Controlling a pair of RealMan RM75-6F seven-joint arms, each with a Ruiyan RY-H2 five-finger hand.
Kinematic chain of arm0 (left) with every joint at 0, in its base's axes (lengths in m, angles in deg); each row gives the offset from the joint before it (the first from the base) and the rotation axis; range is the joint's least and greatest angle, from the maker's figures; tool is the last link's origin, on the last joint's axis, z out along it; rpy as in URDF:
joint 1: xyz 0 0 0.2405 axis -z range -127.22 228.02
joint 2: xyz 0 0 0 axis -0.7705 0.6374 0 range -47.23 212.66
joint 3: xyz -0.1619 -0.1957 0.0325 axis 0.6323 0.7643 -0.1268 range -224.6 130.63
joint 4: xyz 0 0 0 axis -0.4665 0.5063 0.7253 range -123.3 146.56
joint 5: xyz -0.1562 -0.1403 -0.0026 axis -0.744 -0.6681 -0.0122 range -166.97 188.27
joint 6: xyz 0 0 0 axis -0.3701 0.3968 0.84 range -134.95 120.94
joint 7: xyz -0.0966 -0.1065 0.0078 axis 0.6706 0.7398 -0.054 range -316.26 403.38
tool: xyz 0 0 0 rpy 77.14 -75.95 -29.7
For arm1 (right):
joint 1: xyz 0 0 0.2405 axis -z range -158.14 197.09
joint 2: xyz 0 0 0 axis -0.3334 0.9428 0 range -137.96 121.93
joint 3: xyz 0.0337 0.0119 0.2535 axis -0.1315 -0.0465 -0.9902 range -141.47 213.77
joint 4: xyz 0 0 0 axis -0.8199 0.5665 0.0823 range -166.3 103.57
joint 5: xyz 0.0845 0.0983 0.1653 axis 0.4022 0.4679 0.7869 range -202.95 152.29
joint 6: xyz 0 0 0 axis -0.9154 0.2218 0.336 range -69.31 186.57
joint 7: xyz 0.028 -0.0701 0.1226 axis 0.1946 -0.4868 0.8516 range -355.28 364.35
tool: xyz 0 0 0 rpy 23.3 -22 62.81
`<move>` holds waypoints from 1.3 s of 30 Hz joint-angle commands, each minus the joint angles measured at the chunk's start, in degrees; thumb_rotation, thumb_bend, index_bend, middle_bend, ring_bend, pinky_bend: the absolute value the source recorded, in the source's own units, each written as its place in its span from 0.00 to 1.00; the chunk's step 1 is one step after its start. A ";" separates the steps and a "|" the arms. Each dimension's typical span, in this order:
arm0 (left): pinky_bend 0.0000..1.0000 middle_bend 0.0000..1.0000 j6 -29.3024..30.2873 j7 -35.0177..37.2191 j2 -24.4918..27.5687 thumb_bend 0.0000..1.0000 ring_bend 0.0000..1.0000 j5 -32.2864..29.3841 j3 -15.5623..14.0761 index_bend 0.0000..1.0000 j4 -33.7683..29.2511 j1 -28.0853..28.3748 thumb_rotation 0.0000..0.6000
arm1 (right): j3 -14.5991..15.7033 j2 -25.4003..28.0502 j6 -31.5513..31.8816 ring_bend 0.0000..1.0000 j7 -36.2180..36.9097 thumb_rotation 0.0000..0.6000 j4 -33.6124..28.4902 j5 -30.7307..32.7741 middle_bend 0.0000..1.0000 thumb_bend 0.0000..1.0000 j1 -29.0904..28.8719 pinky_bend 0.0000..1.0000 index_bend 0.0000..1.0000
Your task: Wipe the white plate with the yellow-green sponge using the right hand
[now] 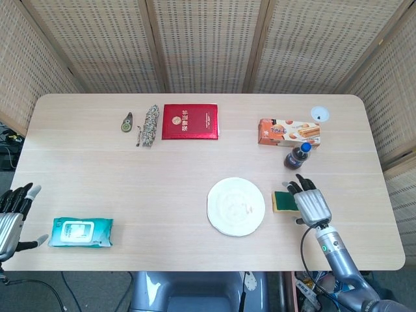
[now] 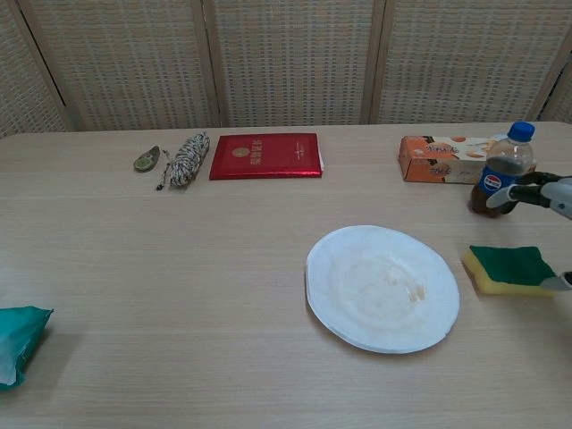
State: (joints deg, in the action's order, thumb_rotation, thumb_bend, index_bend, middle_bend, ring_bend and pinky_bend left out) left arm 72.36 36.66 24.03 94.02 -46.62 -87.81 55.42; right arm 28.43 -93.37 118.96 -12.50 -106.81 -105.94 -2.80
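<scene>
On the pale wooden surface [image 1: 195,162], the right robot hand [image 1: 311,203] hovered over the right part of the yellow-green sponge [image 2: 509,269], fingers spread and grasping nothing; from the chest view only its fingertips [image 2: 527,193] showed at the right edge. Whether they touched the sponge could not be told. The sponge lay green side up just right of the white plate [image 1: 236,206], apart from it. The plate sat flat near the front of the surface, with faint smears on its face.

Behind the sponge stood a dark cola bottle [image 2: 501,182] with a blue cap, and behind that lay an orange snack box [image 1: 288,131]. A small white lid [image 1: 319,114] rested near the far right corner. Toward the far left lay a red booklet [image 1: 190,121], a coil of rope [image 1: 149,125] just beside it and a small green tag [image 1: 127,122].

At the near left edge, the left robot hand [image 1: 13,220] hung off the surface, fingers apart and released, near a teal pack of wet wipes [image 1: 80,233].
</scene>
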 commanded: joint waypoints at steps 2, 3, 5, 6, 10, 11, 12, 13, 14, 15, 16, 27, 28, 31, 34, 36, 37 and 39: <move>0.00 0.00 -0.97 -0.52 -0.11 0.00 0.00 -1.03 0.15 0.00 -0.12 0.44 1.00 | 0.38 -3.91 -1.46 0.04 0.81 1.00 5.67 0.08 0.21 0.06 -2.26 0.16 0.16; 0.00 0.00 -1.12 -0.61 -0.12 0.00 0.00 -1.22 0.19 0.00 -0.13 0.53 1.00 | 0.50 -4.62 -1.68 0.04 0.56 1.00 6.91 0.02 0.21 0.06 -2.63 0.16 0.16; 0.00 0.00 -1.38 -0.69 -0.14 0.00 0.00 -1.64 0.26 0.00 -0.12 0.66 1.00 | 0.71 -6.13 -2.46 0.04 0.36 1.00 9.20 0.35 0.22 0.07 -3.34 0.16 0.17; 0.00 0.00 -1.44 -0.68 -0.14 0.00 0.00 -1.74 0.28 0.00 -0.11 0.69 1.00 | 0.76 -6.47 -2.69 0.05 0.37 1.00 9.70 0.49 0.22 0.07 -3.49 0.16 0.17; 0.00 0.00 -1.54 -0.65 -0.08 0.00 0.00 -2.10 0.37 0.00 -0.13 0.81 1.00 | 1.03 -8.48 -3.21 0.08 0.32 1.00 12.79 0.95 0.25 0.08 -4.24 0.20 0.23; 0.00 0.00 -1.53 -0.64 -0.06 0.00 0.00 -2.12 0.35 0.00 -0.12 0.81 1.00 | 1.12 -8.89 -3.33 0.09 0.56 1.00 13.41 1.01 0.26 0.08 -4.36 0.21 0.25; 0.00 0.00 -1.51 -0.60 -0.05 0.00 0.00 -2.10 0.33 0.00 -0.12 0.81 1.00 | 1.22 -9.31 -3.47 0.11 1.12 1.00 14.02 1.02 0.27 0.09 -4.49 0.23 0.27; 0.00 0.00 -1.49 -0.58 -0.05 0.00 0.00 -2.09 0.31 0.00 -0.11 0.81 1.00 | 1.28 -9.61 -3.48 0.12 1.50 1.00 14.54 0.96 0.28 0.10 -4.58 0.23 0.27; 0.00 0.00 -1.49 -0.57 -0.06 0.00 0.00 -2.09 0.30 0.00 -0.06 0.82 1.00 | 1.42 -10.13 -3.38 0.14 1.83 1.00 15.57 0.73 0.30 0.10 -4.75 0.26 0.28; 0.00 0.00 -1.53 -0.54 -0.05 0.00 0.00 -2.10 0.28 0.00 -0.06 0.85 1.00 | 1.53 -10.68 -3.20 0.16 2.18 1.00 16.63 0.49 0.33 0.11 -4.90 0.29 0.29; 0.00 0.00 -1.59 -0.48 -0.03 0.00 0.00 -2.13 0.26 0.00 -0.09 0.88 1.00 | 1.62 -11.21 -3.06 0.18 2.60 1.00 17.62 0.29 0.35 0.12 -5.05 0.31 0.29; 0.00 0.00 -1.66 -0.47 -0.08 0.00 0.00 -2.36 0.16 0.00 0.02 1.01 1.00 | 3.02 -14.05 2.44 0.32 10.83 1.00 23.62 -3.93 0.49 0.20 -5.39 0.47 0.41; 0.00 0.00 -1.66 -0.48 -0.08 0.00 0.00 -2.41 0.17 0.00 0.02 1.03 1.00 | 3.04 -13.85 3.29 0.32 11.47 1.00 23.28 -4.33 0.49 0.20 -5.32 0.47 0.41; 0.00 0.00 -1.79 -0.52 -0.08 0.00 0.00 -2.63 0.19 0.00 0.01 1.09 1.00 | 3.00 -12.52 6.15 0.32 13.69 1.00 21.01 -5.76 0.49 0.20 -5.15 0.47 0.42; 0.00 0.00 -2.02 -0.74 -0.17 0.00 0.00 -2.74 0.16 0.00 0.02 1.23 1.00 | 2.82 -9.84 8.77 0.32 18.00 1.00 15.80 -7.49 0.50 0.21 -5.29 0.46 0.42; 0.00 0.00 -2.16 -0.87 -0.22 0.00 0.00 -2.72 0.07 0.00 -0.01 1.30 1.00 | 2.74 -8.01 9.11 0.32 21.53 1.00 11.87 -8.16 0.50 0.21 -5.65 0.40 0.42; 0.00 0.00 -2.20 -0.92 -0.22 0.00 0.00 -2.72 0.05 0.00 -0.03 1.33 1.00 | 2.71 -7.44 8.98 0.32 22.61 1.00 10.65 -8.29 0.50 0.21 -5.84 0.37 0.42; 0.00 0.00 -2.32 -0.95 -0.21 0.00 0.00 -2.67 -0.02 0.00 -0.15 1.39 1.00 | 2.86 -5.78 7.75 0.32 26.73 1.00 7.06 -8.98 0.50 0.21 -6.89 0.32 0.42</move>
State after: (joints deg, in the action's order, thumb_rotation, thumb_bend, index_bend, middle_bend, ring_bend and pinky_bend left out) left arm 70.03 35.71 23.82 91.34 -46.63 -87.95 56.81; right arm 31.25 -102.06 127.10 8.98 -94.76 -113.48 -8.53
